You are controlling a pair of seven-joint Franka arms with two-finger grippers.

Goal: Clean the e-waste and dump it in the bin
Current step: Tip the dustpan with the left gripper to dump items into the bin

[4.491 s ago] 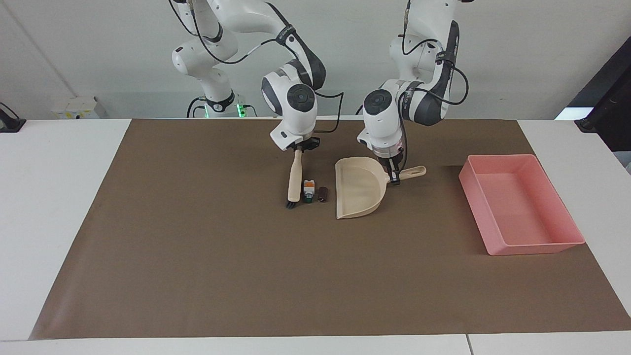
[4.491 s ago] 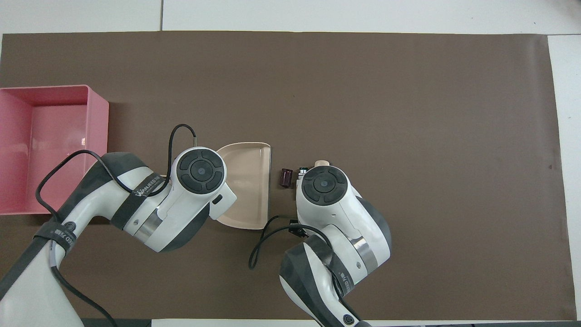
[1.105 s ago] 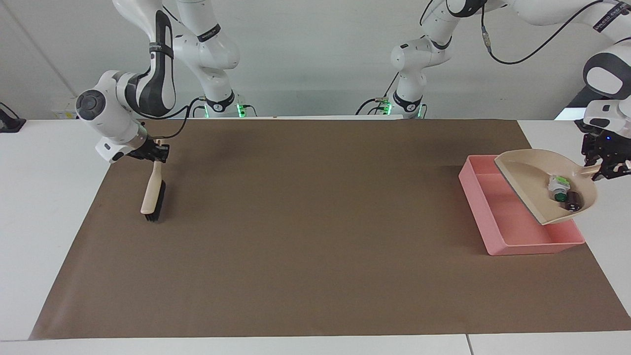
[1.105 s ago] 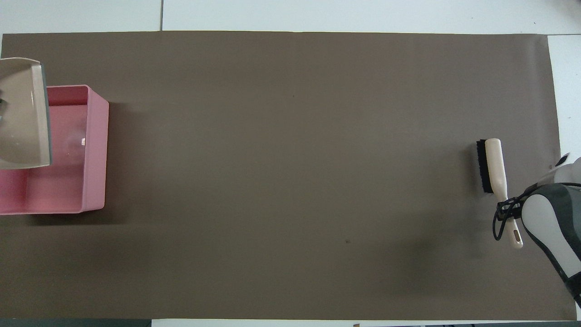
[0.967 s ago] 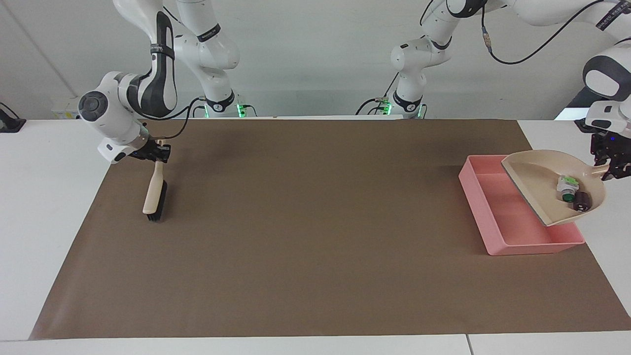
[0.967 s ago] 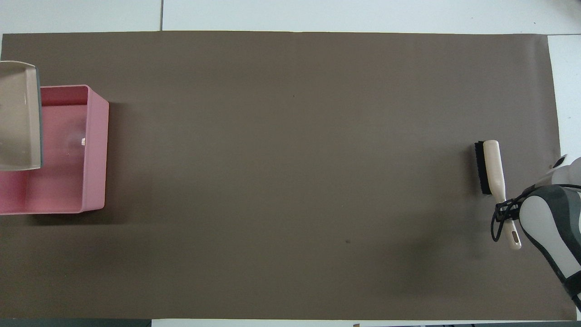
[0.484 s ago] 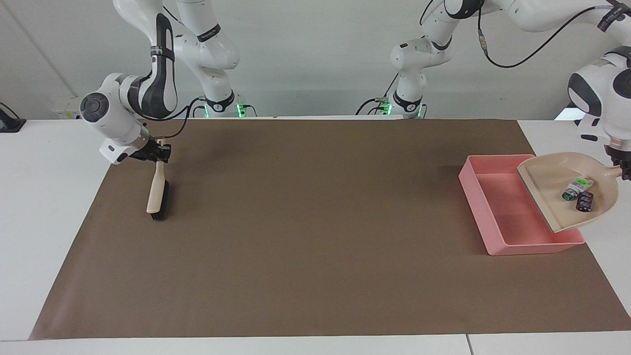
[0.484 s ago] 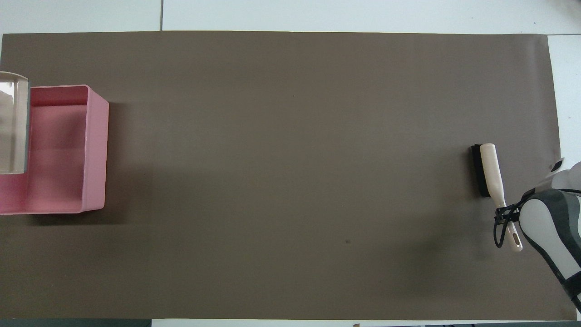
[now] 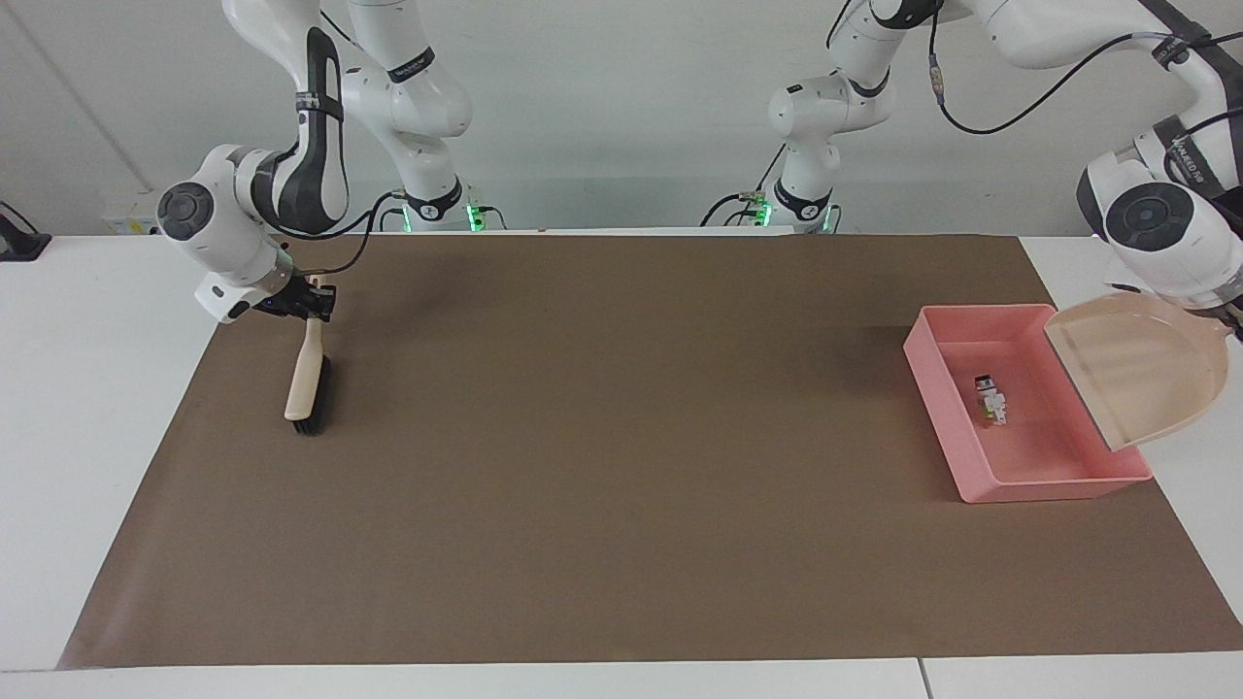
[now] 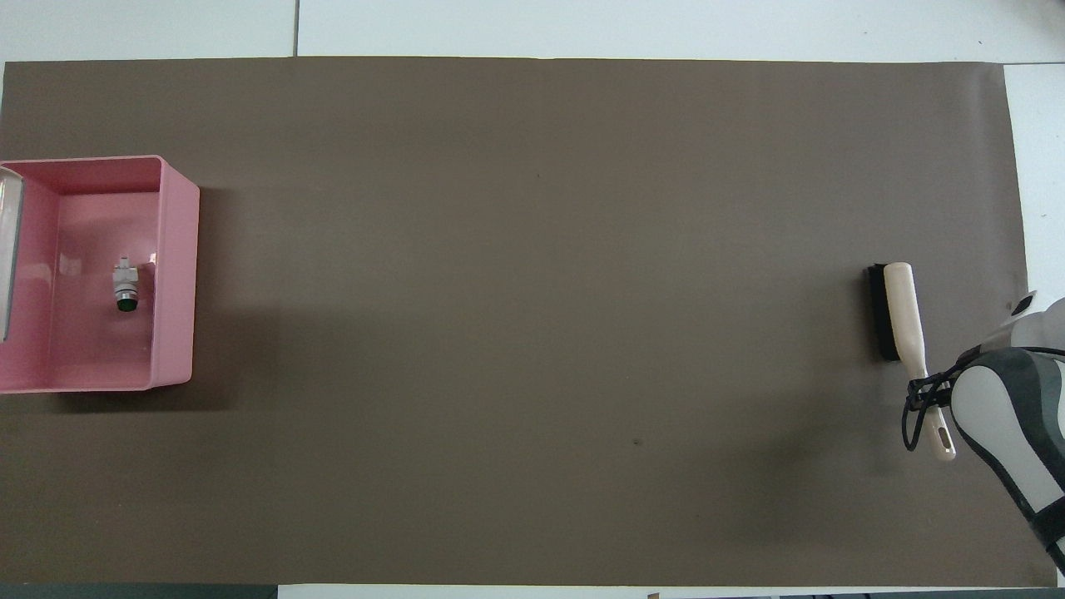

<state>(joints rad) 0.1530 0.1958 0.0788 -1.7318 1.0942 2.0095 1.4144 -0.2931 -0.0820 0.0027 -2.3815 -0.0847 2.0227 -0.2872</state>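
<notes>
1. Facing view: the left gripper point(image 9: 1231, 325), at the left arm's end of the table, is clamped on the handle of the beige dustpan point(image 9: 1136, 379). The dustpan hangs tilted over the edge of the pink bin point(image 9: 934, 388), its open lip sloping down toward the bin's inside. The pan itself looks bare.
2. Facing view: one piece of e-waste, the white block point(image 9: 990, 399), lies on the bin's floor. The dark cylinder cannot be made out.
3. Facing view: the right gripper point(image 9: 313, 302), at the right arm's end, is closed on the handle of the brush point(image 9: 307, 377). The brush slants down, its black bristles resting on the brown mat point(image 9: 621, 447).
4. Overhead view: the bin point(image 10: 176, 274) sits at the left arm's end of the mat point(image 10: 532, 333). The white block point(image 10: 125, 285), dark tip pointing toward the robots, lies inside near the middle.
5. Overhead view: only a sliver of the dustpan point(image 10: 8, 249) shows at the picture's edge over the bin.
6. Overhead view: the brush point(image 10: 899, 312) lies along the mat near the right arm's end, its handle running under the right arm's wrist.
</notes>
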